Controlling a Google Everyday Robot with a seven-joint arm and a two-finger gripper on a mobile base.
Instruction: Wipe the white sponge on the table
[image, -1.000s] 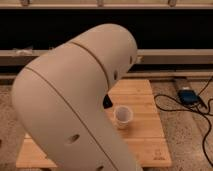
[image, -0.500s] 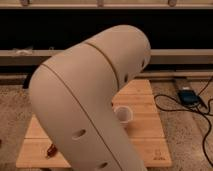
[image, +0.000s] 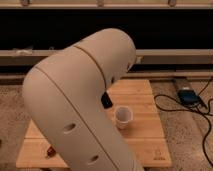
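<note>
The light wooden table (image: 145, 132) lies low in the camera view, on a speckled floor. My big cream arm (image: 80, 105) fills the middle and left of the view and covers most of the tabletop. The white sponge is hidden. My gripper is hidden too, somewhere behind the arm; only a small dark part (image: 106, 100) shows at the arm's edge. A translucent white plastic cup (image: 123, 116) stands upright on the table just right of the arm.
A small red object (image: 50, 150) lies near the table's front left corner. A blue device (image: 188, 96) with black cables (image: 200, 117) sits on the floor to the right. A dark wall with a long rail (image: 170, 54) runs behind the table.
My arm has swung to the right in the view. More of the table's left front now shows, with the red object on it. The cup has not moved.
</note>
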